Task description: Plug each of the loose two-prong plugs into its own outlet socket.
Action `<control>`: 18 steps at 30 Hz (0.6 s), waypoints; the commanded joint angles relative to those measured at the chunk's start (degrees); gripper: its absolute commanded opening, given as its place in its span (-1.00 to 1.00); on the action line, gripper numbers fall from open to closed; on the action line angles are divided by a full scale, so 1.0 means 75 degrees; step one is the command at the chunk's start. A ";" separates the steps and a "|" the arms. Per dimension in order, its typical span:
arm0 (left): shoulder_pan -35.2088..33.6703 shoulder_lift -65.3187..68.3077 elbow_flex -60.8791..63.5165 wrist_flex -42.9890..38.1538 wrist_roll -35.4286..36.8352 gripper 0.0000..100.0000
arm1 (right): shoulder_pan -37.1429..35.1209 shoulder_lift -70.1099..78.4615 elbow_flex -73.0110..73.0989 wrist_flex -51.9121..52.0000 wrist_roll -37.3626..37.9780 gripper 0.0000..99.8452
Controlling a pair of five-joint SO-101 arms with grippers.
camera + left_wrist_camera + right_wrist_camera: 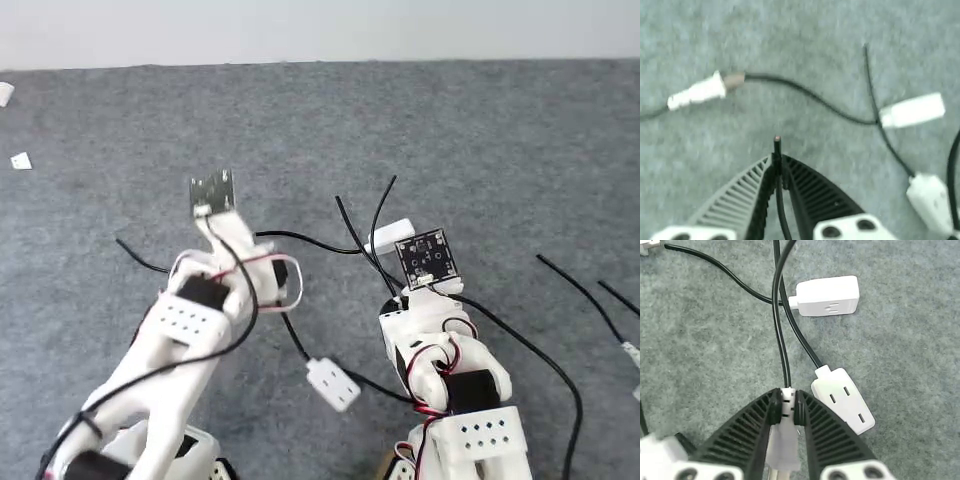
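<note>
My left gripper [778, 161] is shut on a thin black cable [777, 150], whose cut end pokes out past the fingertips. Beyond it on the carpet lies a white plug [697, 91] on a black cord. My right gripper [786, 399] is shut on a white two-prong plug [783, 432], and its black cord [782, 345] runs away from the fingers. Right beside that gripper lies a white outlet socket [844, 399] with its slots facing up. A second white outlet socket [827, 296] lies farther off. From above, a third socket [333, 383] rests between the two arms.
Grey carpet [500, 150] covers the whole table. Black cords [300, 238] cross between the arms, and more loose cords [570, 285] trail at the right. Small white scraps [20, 160] sit at the far left. A pale wall borders the back.
</note>
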 commanded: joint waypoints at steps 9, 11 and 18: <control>-0.0469 0.4407 -0.4026 -0.0223 -0.0961 -0.97 | 0.0088 -0.0088 -0.0328 -0.0158 0.0105 -0.98; -0.0457 0.4829 -0.4566 -0.0223 -0.1172 -0.97 | 0.0088 -0.0088 -0.0328 -0.0158 0.0117 -0.98; -0.0410 0.5755 -0.5656 -0.0188 -0.1242 -0.97 | 0.0088 -0.0088 -0.0328 -0.0158 0.0117 -0.98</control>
